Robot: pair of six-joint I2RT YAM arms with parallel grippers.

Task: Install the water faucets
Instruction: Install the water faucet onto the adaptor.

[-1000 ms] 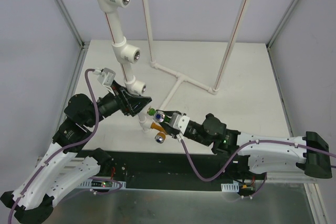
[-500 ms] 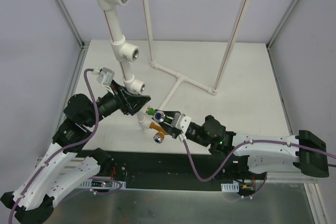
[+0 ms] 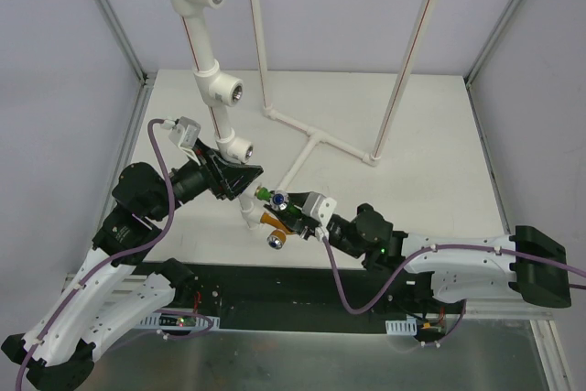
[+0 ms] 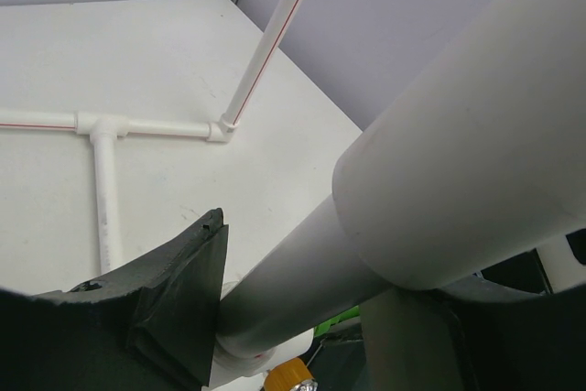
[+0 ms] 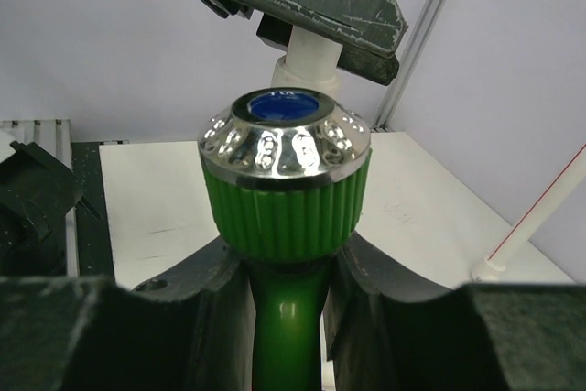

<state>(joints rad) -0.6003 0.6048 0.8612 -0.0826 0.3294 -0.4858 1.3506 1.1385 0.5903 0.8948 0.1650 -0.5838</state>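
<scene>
Shifted leftward, right gripper pinches green faucet.

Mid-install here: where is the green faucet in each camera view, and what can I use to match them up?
Top external: green faucet just below centre, at the right gripper tip, beside the white pipe.
Left wrist: only a green sliver at the bottom edge, under the pipe; likely it.
Right wrist: centre frame, silver cap up, clamped in the gripper.
Shared landmark: the white pipe, in all three.
</scene>
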